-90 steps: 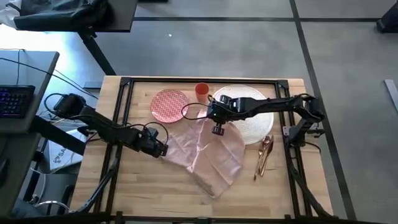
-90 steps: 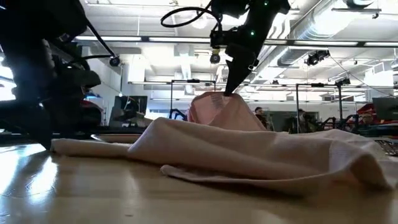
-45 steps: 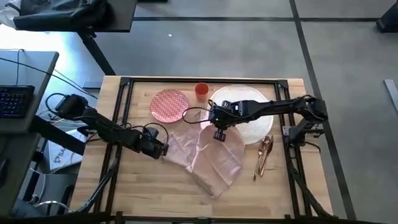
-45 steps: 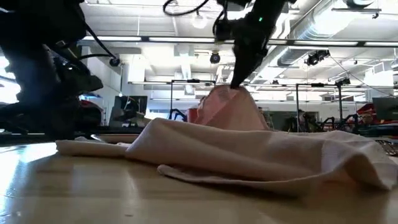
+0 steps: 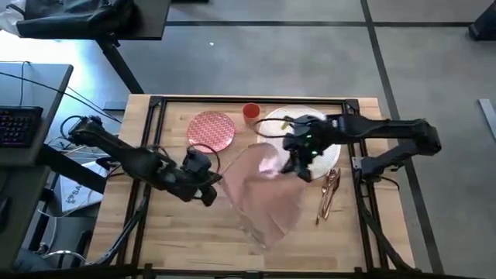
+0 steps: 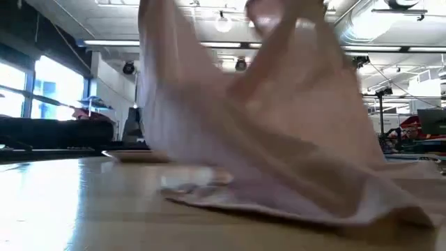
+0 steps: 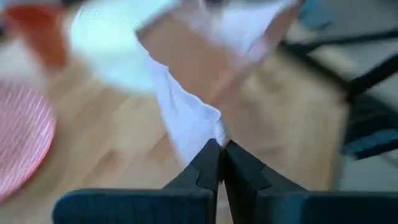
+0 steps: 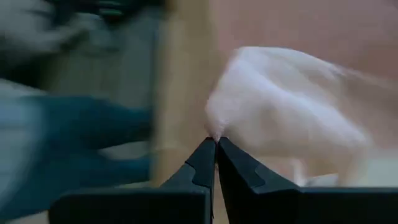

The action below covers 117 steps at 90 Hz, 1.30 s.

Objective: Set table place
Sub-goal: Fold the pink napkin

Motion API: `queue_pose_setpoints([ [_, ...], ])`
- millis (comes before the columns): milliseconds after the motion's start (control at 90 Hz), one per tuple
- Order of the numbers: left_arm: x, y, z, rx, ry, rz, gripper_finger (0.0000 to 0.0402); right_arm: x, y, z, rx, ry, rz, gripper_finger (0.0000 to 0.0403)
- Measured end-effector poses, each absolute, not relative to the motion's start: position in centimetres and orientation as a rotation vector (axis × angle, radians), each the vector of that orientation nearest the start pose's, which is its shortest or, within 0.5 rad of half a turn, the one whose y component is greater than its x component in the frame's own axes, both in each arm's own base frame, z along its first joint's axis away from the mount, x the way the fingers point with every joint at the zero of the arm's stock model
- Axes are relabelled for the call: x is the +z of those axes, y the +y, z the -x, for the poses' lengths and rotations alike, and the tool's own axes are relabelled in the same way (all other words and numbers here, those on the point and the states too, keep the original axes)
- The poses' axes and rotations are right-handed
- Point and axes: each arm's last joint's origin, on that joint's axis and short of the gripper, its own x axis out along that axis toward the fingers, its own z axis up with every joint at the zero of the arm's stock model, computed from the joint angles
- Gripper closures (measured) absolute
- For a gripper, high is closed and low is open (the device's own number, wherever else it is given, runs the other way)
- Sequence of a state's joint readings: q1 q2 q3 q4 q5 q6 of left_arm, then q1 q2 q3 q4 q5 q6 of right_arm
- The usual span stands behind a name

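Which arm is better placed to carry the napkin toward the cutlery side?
Right. Its gripper pinches the napkin beside the cutlery; the left gripper pinches the far corner.

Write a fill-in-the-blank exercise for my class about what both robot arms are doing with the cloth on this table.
1. Both tools, the left tool and the right tool, are shut on the beige cloth ____.
2. The small orange cup stands between the red-patterned round plate and the white woven ____.
3. The copper-coloured cutlery lies on the light wood ____.

Missing words: napkin; placemat; table
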<state>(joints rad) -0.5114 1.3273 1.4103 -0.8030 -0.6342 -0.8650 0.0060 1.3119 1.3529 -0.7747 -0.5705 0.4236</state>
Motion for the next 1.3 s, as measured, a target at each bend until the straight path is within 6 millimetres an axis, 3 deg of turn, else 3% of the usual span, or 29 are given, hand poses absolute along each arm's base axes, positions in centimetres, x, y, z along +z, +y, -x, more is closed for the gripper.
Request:
queue_pose_setpoints([
  [178,46.5,-11.3,-21.9,0.175,0.325,0.426,0.0402,40.8,3.4,-24.1,0.63,0.646,-0.725,0.0403],
  [256,48.6,-11.0,-21.0,0.122,0.285,0.414,0.0402,42.3,3.7,-23.1,0.673,0.55,-0.727,0.0403],
  [322,49.0,-10.6,-20.5,0.162,0.296,0.374,0.0402,43.0,3.5,-22.5,0.613,0.492,-0.721,0.0403],
  [456,46.6,-8.2,-20.2,0.404,0.463,0.338,0.0401,41.1,1.9,-22.2,0.291,0.604,-0.734,0.0403],
  [611,41.2,-5.5,-20.3,0.756,0.67,0.292,0.0401,36.7,-0.5,-22.7,-0.186,0.899,-0.723,0.0403],
  [700,38.1,-4.4,-20.9,0.866,0.752,0.266,0.0401,34.3,-1.6,-23.2,-0.359,1.03,-0.673,0.0403],
  [889,31.8,-3.2,-22.5,0.955,0.809,0.269,0.0401,28.7,-2.9,-24.6,-0.451,1.123,-0.632,0.0403],
  [1011,29.0,-2.2,-23.0,0.995,0.797,0.276,0.0401,25.4,-3.9,-24.7,-0.543,1.129,-0.621,0.0403],
  [1167,27.7,-0.9,-22.9,1.025,0.843,0.225,0.0401,23.7,-5.0,-24.2,-0.679,1.119,-0.584,0.0403],
  [1300,27.1,0.0,-22.8,1.036,0.889,0.181,0.0401,22.8,-5.6,-23.7,-0.684,1.146,-0.528,0.0403],
])
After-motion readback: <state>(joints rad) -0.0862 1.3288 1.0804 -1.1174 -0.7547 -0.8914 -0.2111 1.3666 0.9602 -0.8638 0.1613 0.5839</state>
